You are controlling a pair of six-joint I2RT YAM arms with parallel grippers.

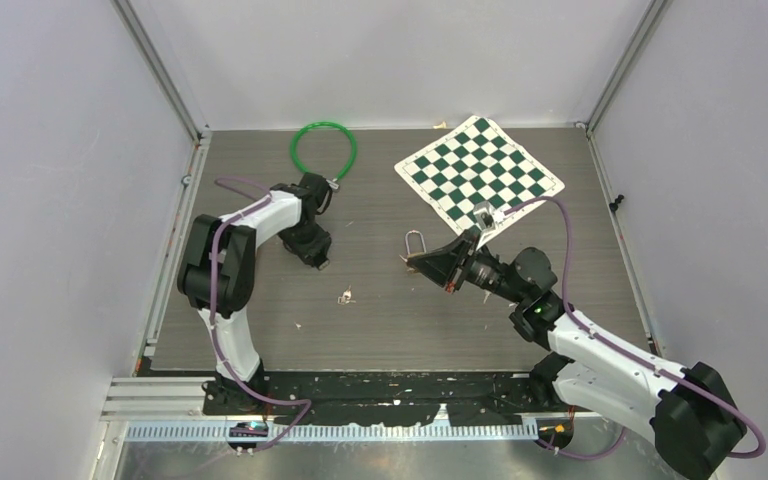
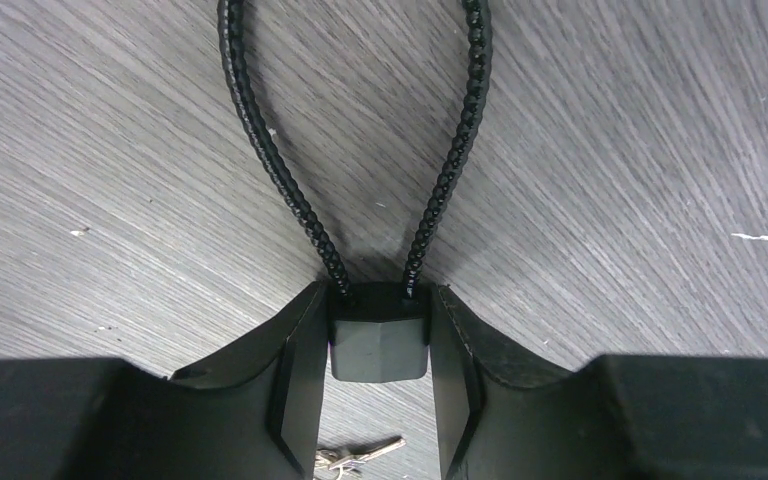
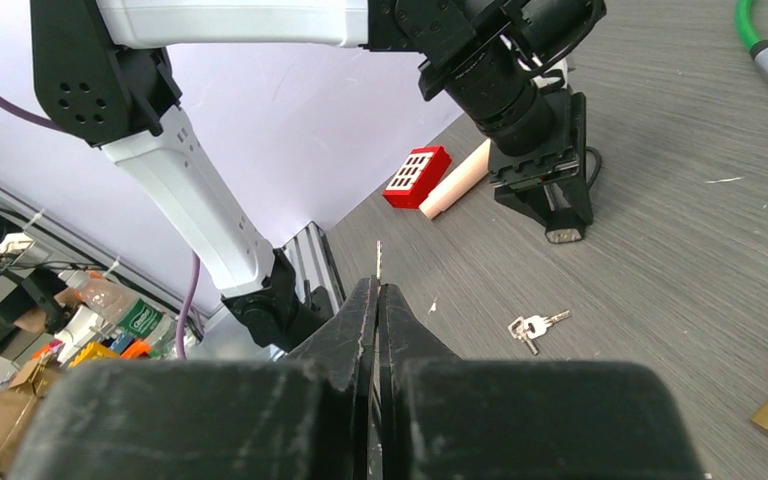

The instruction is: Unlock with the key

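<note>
The black lock [image 2: 380, 348] is clamped by the left claw [image 2: 378, 300]; a thin key [image 3: 378, 258] is pinched in the closed right claw [image 3: 376, 288].

Grey woodgrain table [image 1: 380, 335], plain white walls [image 1: 60, 150], aluminium corner posts [image 1: 160, 68]

A green-and-white chequered mat [image 1: 480, 169] lies askew, far right on the table [image 1: 380, 330].
</note>
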